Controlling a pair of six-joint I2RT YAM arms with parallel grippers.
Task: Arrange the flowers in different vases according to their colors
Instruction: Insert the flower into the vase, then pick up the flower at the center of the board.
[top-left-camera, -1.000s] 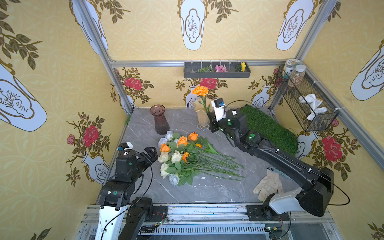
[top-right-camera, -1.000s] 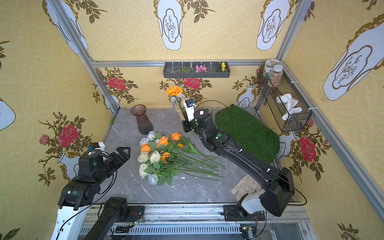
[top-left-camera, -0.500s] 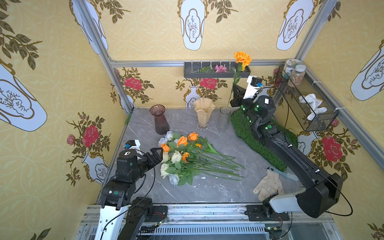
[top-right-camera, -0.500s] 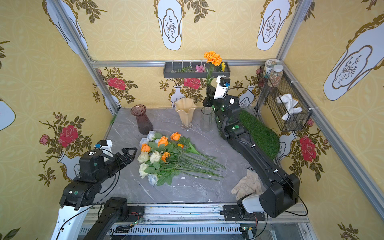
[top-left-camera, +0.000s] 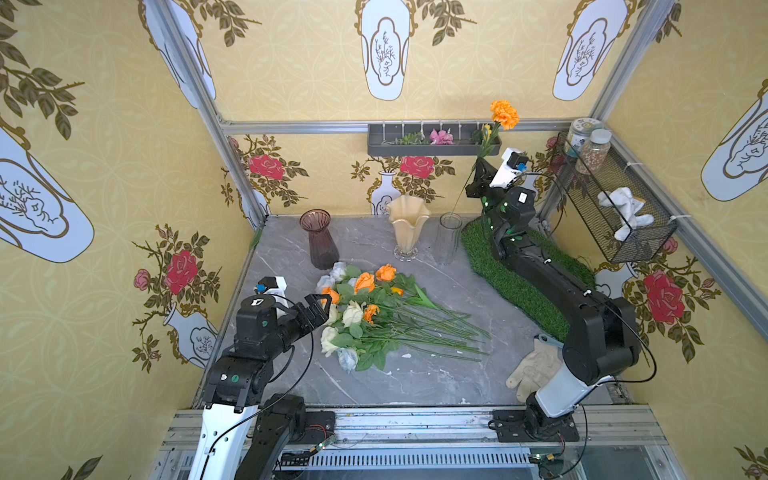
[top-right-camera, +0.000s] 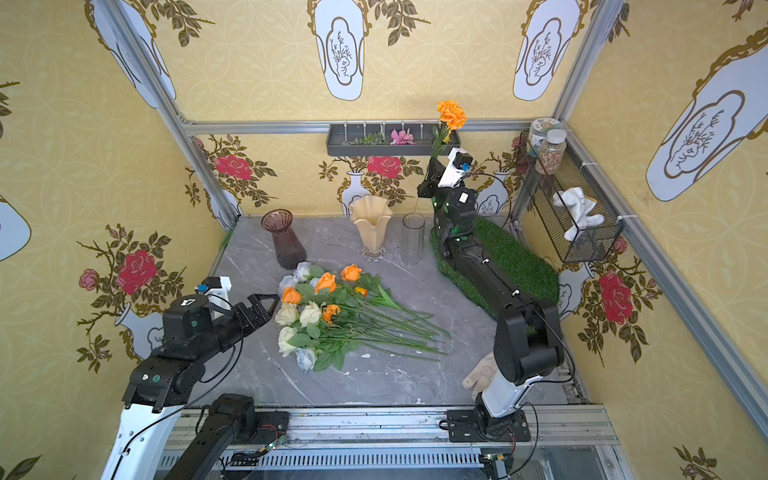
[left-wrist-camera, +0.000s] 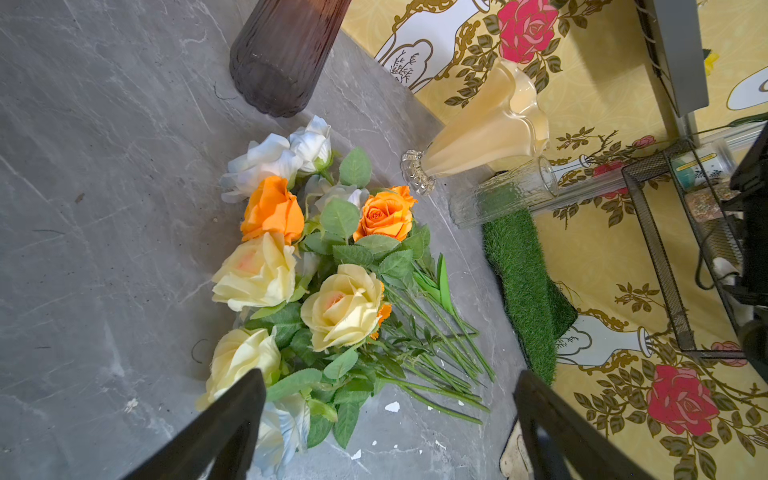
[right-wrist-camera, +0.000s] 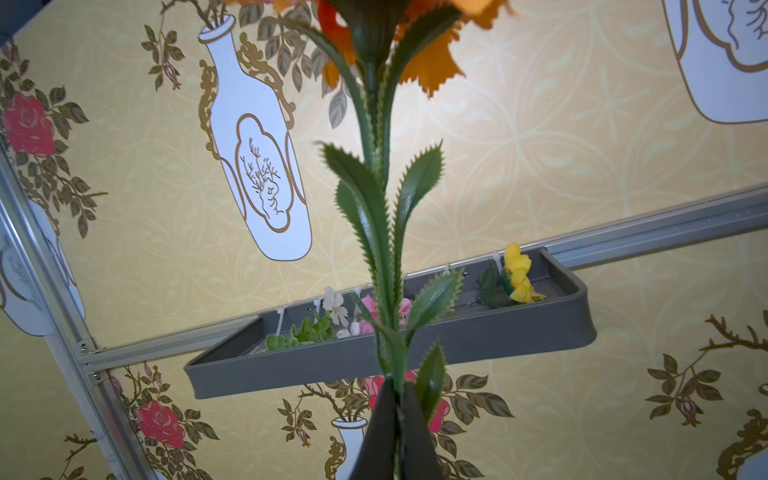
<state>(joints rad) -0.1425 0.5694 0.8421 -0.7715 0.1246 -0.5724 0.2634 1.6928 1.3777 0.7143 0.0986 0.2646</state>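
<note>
Nearest the base rail, we find the left gripper (top-left-camera: 319, 305) with its jaws spread wide and nothing between them. It hovers well above the grey marble tabletop (top-left-camera: 395, 382), just beside the blooms of the loose flowers (top-left-camera: 365, 320). In the left wrist view its fingers (left-wrist-camera: 232, 415) frame the near end of that pile. A pale glove (top-left-camera: 534, 368) lies at the near right corner, beside the right arm's base. The flowers lie flat in one bundle at mid-table: orange, cream and pale blue-white roses with heads toward the left arm and stems fanning toward the right. Beyond them three vases stand upright in a row. The purple-brown vase (top-left-camera: 320, 245) is at the left, just beside the pale blooms; the cream vase (top-left-camera: 407, 228) is in the middle; the clear vase (top-left-camera: 449, 239) is at the right, next to the edge of the grass mat (top-left-camera: 519, 282). Farther back, the right gripper (top-left-camera: 478, 166) is raised above the mat's far end, its jaws pressed together on the stem of an orange marigold (top-left-camera: 504, 113). The bloom stands upright in front of the grey wall tray (top-left-camera: 432, 147). The stem's lower end hangs at the clear vase's rim; we cannot tell whether it is inside.
</note>
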